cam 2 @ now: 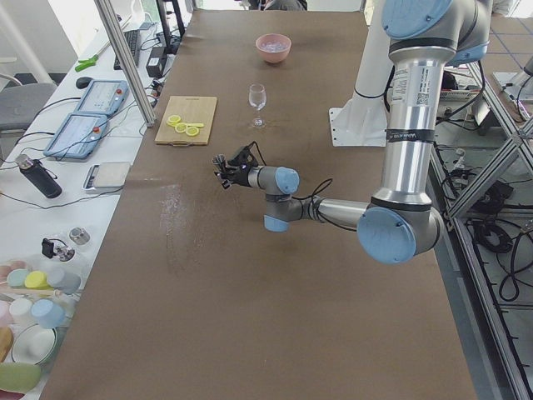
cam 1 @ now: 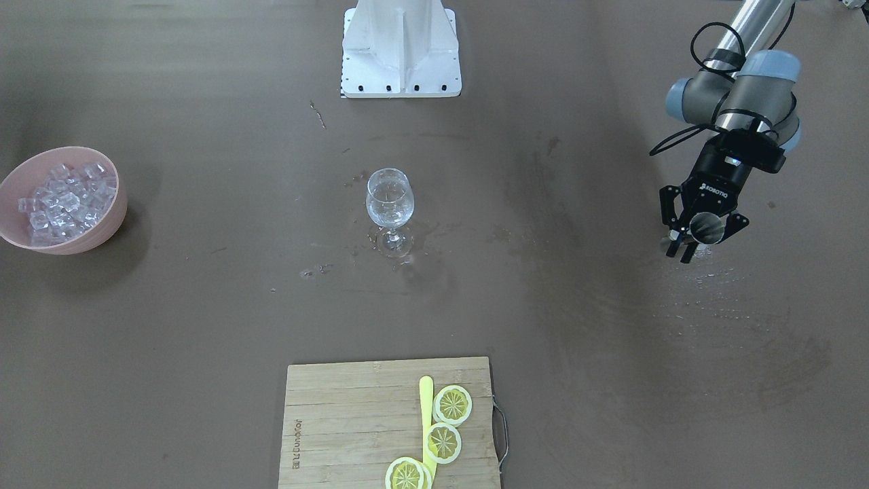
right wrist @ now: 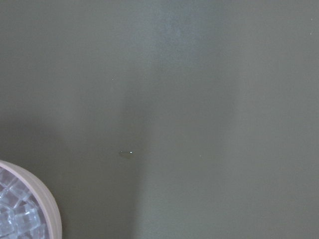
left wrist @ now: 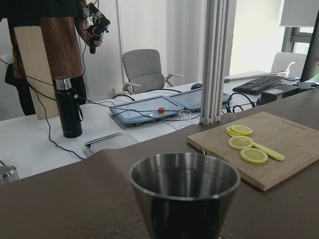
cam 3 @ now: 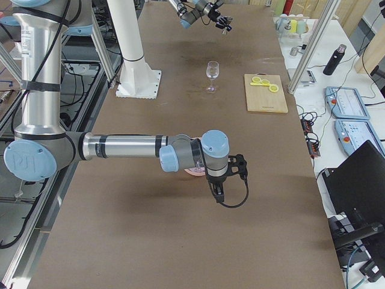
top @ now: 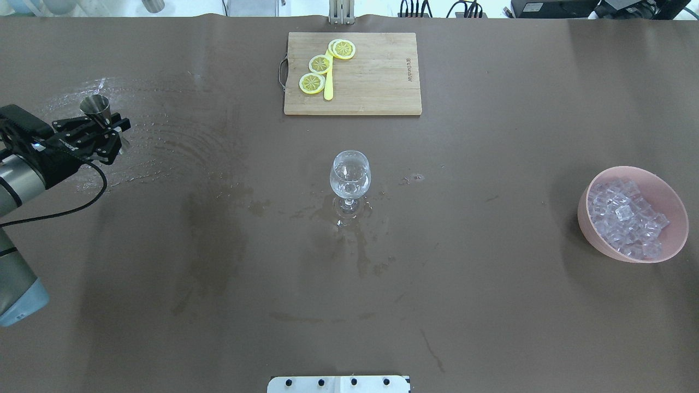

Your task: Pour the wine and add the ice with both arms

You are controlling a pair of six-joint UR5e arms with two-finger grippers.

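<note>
Left tool (cam 1: pixel 698 243) lettered ROBOTIQ, at metal cup (cam 1: pixel 707 227)

Diffuse overhead light is spread evenly over the matte brown table (top: pixel 491 273); glare is caught on wet streaks (top: pixel 98 87) left of the clear stemmed glass (top: pixel 350 177).

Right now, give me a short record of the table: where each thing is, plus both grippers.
Glass: table centre, upright, wet patches around its foot.
Ice: in the pink bowl, robot's right side.
Lemon slices: on the cutting board, far edge.
Left gripper: at the steel cup, robot's left; grip unclear.
Right gripper: above the table beside the bowl; state unclear.
</note>
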